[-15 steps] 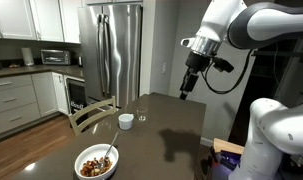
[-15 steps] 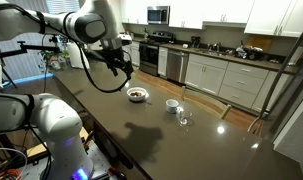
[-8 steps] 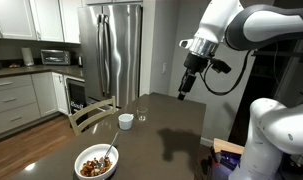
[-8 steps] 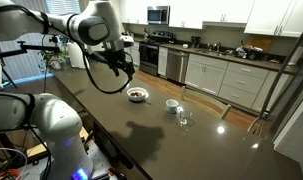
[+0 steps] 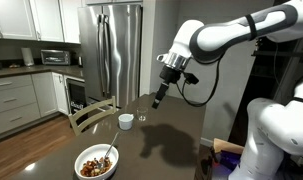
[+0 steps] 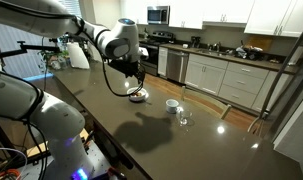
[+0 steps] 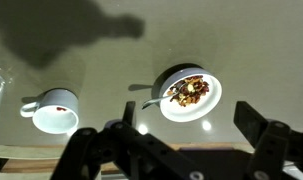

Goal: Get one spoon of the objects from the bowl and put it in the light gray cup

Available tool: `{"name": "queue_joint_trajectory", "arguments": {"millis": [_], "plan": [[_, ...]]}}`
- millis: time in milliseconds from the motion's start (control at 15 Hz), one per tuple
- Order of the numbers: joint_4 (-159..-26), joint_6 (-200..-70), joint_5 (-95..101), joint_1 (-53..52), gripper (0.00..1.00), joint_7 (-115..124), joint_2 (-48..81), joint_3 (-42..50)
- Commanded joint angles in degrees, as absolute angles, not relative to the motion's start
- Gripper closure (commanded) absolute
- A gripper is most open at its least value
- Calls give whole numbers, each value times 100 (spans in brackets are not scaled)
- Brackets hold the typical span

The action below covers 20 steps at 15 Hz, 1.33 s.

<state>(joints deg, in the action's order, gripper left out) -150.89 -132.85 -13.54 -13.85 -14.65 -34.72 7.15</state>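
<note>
The white bowl (image 5: 83,169) stands near the table's front edge, holding a heap of brown chunks (image 5: 92,166). The silvery spoon (image 5: 110,152) rests in it with its handle leaning over the rim. The small pale cup (image 5: 125,121) stands farther back. My gripper (image 5: 157,101) hangs open and empty, high above the table. In the wrist view, the bowl (image 7: 213,100), chunks (image 7: 188,92), spoon handle (image 7: 145,88) and cup (image 7: 54,111) lie below my open fingers (image 7: 176,140). The other exterior view shows the gripper (image 6: 134,77) above the bowl (image 6: 138,96), with the cup (image 6: 172,105) beside it.
A small clear glass (image 5: 142,118) stands close to the cup, also seen in the other exterior view (image 6: 184,118). A wooden chair (image 5: 91,113) stands at the dark table's edge. Kitchen counters and a steel fridge (image 5: 113,50) are behind.
The arm has shifted a short way over the table and come a little lower. The gripper stays open; bowl, spoon and cup have not moved.
</note>
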Motion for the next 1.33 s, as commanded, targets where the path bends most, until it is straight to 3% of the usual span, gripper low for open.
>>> {"name": "queue_joint_trajectory", "arguments": {"millis": [0, 533, 1267], "plan": [[-14306, -13538, -2245, -1841, 0, -2441, -2068, 1116], [-12974, -13065, -3915, -1413, 0, -3849, -131, 694], [-12323, -12657, -3942, -323, 0, -4175, 1011, -63]]}}
